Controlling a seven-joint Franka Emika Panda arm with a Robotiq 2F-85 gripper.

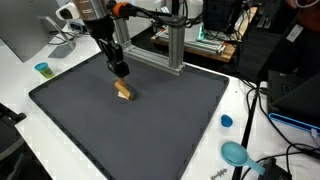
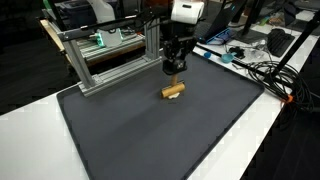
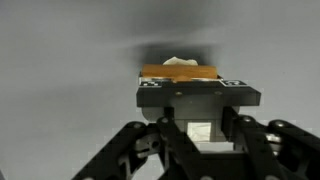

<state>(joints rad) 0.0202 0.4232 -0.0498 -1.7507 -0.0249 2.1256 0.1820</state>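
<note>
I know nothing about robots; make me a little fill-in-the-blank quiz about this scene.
The black claw is ___ the small tan wooden block. Its jaws are ___. The block is ___ the wide dark grey mat. The little round plastic cap beside the mat is ___.
Missing words: gripping; shut; above; blue.
</note>
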